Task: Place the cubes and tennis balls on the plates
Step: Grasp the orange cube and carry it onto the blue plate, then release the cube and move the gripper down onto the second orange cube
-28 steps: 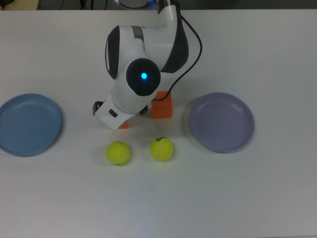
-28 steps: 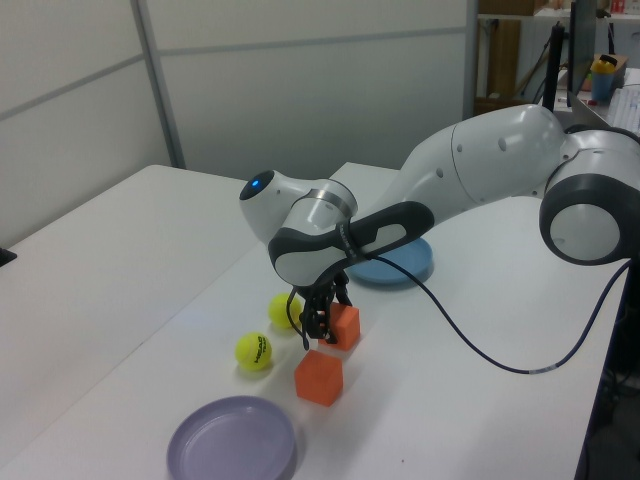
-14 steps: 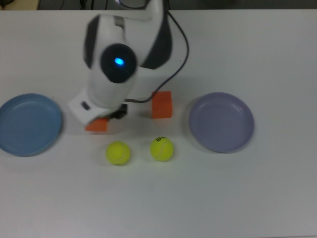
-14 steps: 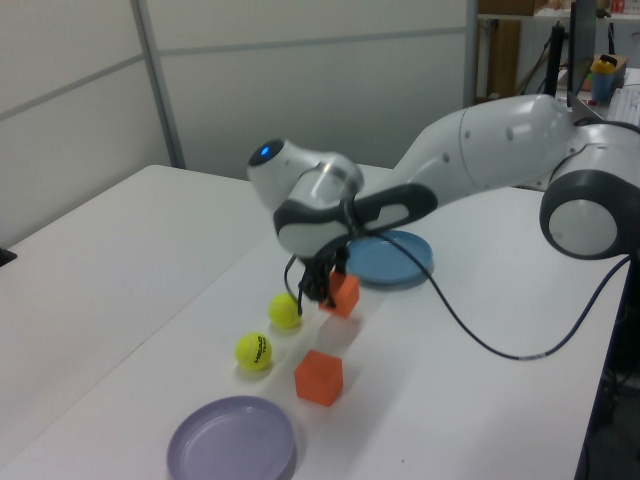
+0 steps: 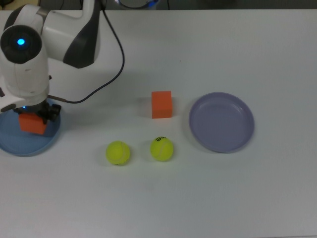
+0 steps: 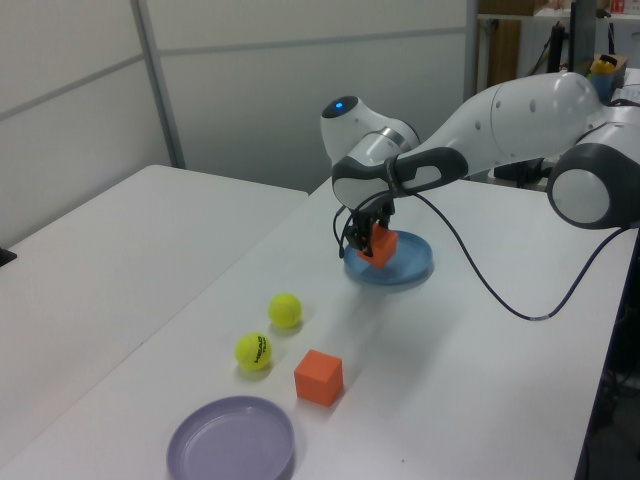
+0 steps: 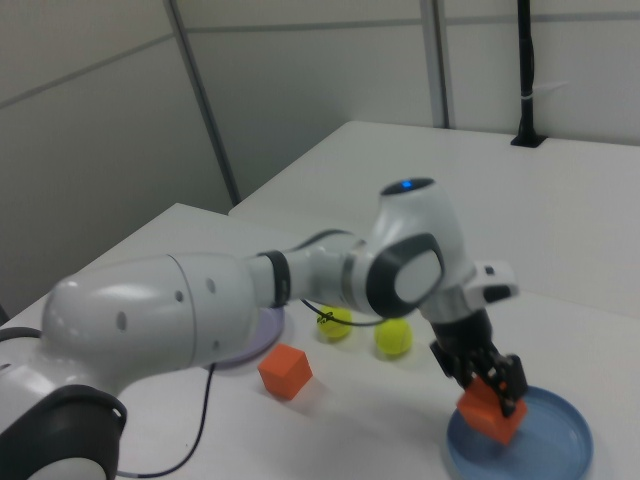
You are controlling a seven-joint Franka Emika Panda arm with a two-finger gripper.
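My gripper [image 6: 372, 243] [image 7: 492, 398] is shut on one orange cube [image 5: 32, 124] [image 6: 379, 246] [image 7: 490, 414] and holds it just over the light blue plate [image 5: 25, 144] [image 6: 408, 265] [image 7: 556, 446] at the top view's left. The other orange cube [image 5: 162, 104] [image 6: 319, 377] [image 7: 285, 371] rests on the table beside the lavender plate [image 5: 221, 122] [image 6: 231, 440] [image 7: 255, 336]. Two tennis balls lie in front of it: a plain one [image 5: 118, 152] [image 6: 285, 310] and one with a black mark [image 5: 162, 148] [image 6: 254, 351].
A black cable [image 5: 111, 64] trails from the arm across the white table. In the left view a monitor stand and shelves stand at the far right beyond the table.
The arm has swung to the top view's left, carrying the held cube from beside the tennis balls to above the blue plate. Everything else stayed put.
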